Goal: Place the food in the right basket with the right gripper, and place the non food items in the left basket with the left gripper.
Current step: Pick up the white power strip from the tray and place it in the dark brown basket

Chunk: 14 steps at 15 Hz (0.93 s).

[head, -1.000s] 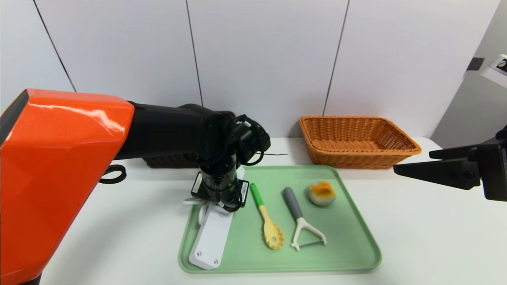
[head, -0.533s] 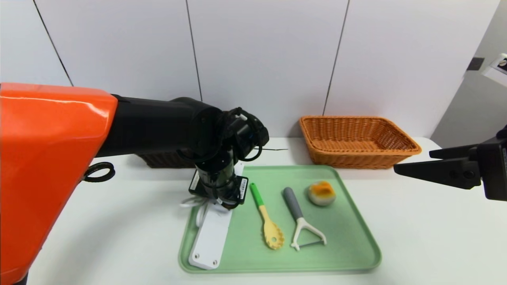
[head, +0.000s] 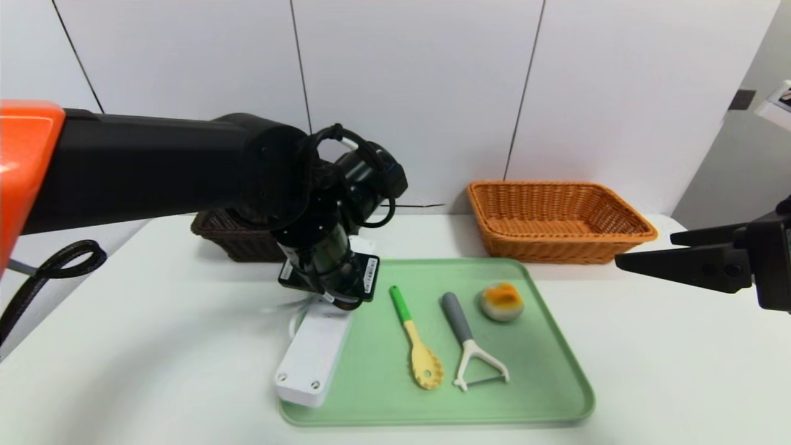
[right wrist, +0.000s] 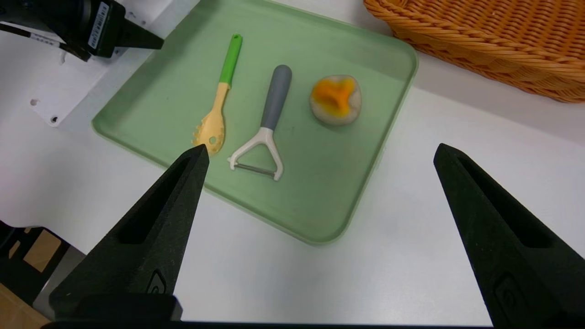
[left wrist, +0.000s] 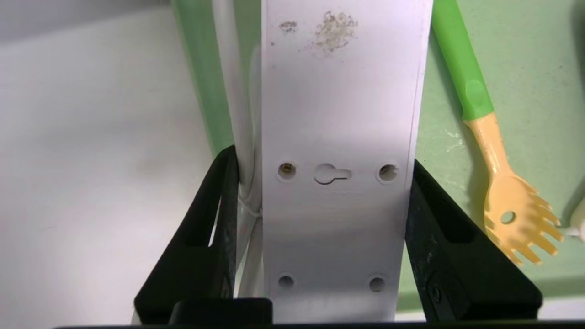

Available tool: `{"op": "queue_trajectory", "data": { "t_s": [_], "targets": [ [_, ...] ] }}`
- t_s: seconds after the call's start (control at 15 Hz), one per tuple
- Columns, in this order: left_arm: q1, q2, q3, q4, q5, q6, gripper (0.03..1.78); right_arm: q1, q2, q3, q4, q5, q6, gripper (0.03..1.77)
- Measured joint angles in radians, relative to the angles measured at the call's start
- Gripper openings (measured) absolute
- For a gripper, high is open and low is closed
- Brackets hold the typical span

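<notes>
My left gripper (head: 321,298) (left wrist: 321,157) is shut on a white power strip (head: 312,353) (left wrist: 336,114) and its cable, one black finger on each long side. The strip hangs tilted over the left edge of the green tray (head: 544,371). On the tray lie a green-handled pasta spoon (head: 415,337) (right wrist: 219,100), a grey-handled peeler (head: 468,343) (right wrist: 269,123) and a round orange-topped food piece (head: 502,301) (right wrist: 336,99). My right gripper (head: 646,252) (right wrist: 321,148) hovers open, right of the tray, holding nothing.
The orange wicker right basket (head: 559,219) (right wrist: 493,41) stands behind the tray's far right corner. The dark brown left basket (head: 232,238) sits at the back left, mostly hidden behind my left arm. A black cable (head: 55,262) loops at the table's left edge.
The left arm has risen with the power strip, whose near end now juts past the tray's left edge. The right arm has not moved.
</notes>
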Motion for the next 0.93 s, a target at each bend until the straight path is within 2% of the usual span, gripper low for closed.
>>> {"op": "queue_trajectory", "data": {
  "t_s": [0.93],
  "targets": [
    [-0.019,-0.117,-0.007,0.025,-0.008,0.038,0.97,0.000,-0.003,0.000,0.001,-0.001,0.000,1.70]
  ]
}}
